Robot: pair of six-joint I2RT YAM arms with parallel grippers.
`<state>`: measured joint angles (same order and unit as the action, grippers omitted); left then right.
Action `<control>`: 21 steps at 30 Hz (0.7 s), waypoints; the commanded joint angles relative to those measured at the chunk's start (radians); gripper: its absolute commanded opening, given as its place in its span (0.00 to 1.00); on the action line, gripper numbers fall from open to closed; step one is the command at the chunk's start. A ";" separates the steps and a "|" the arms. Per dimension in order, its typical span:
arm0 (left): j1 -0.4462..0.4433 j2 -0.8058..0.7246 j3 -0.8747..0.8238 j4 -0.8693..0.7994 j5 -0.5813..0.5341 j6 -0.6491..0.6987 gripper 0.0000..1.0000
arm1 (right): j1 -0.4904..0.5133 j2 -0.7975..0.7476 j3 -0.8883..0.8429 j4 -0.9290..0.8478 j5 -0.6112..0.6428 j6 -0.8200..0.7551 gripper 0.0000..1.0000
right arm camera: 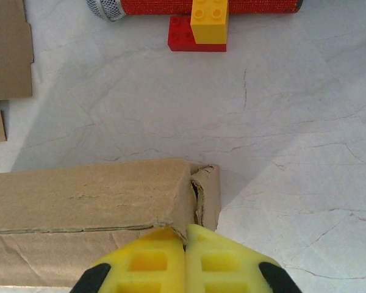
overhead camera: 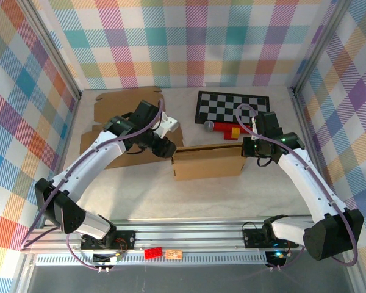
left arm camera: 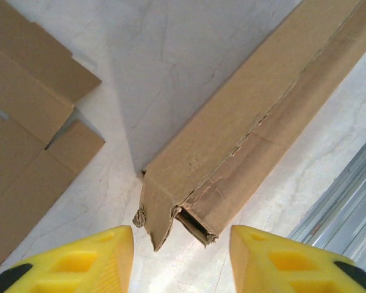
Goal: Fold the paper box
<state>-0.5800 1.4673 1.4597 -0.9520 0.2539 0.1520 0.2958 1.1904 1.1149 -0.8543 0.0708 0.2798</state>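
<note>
In the overhead view the left end of the paper box [overhead camera: 207, 163] was covered by the left end effector [overhead camera: 169, 148], whose fingers were lost under its own housing. The flat cardboard sheets [overhead camera: 119, 102] behind were partly masked by that arm. In the right wrist view the red cylinder [right arm camera: 201, 6] was clipped by the top edge and the box by the left edge. Whether the right end effector [right arm camera: 184, 231] was touching the box corner could not be told — the contact was hidden behind the fingertips.
</note>
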 commanded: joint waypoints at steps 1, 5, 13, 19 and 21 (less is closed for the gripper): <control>0.000 0.020 0.022 -0.048 -0.007 0.001 0.41 | 0.005 0.017 0.011 -0.065 -0.014 0.005 0.00; 0.000 0.034 0.021 -0.039 -0.016 0.001 0.38 | 0.006 0.018 0.013 -0.065 -0.016 0.006 0.00; 0.000 0.045 0.011 -0.018 -0.031 0.001 0.29 | 0.006 0.021 0.010 -0.060 -0.018 0.008 0.00; 0.000 0.062 0.016 -0.014 -0.028 -0.009 0.23 | 0.005 0.021 0.010 -0.061 -0.015 0.005 0.00; -0.001 0.065 0.015 -0.011 -0.027 -0.011 0.21 | 0.005 0.021 0.011 -0.062 -0.015 0.005 0.00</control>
<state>-0.5800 1.5227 1.4597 -0.9657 0.2260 0.1486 0.2958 1.1969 1.1168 -0.8539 0.0708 0.2798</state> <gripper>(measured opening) 0.215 0.058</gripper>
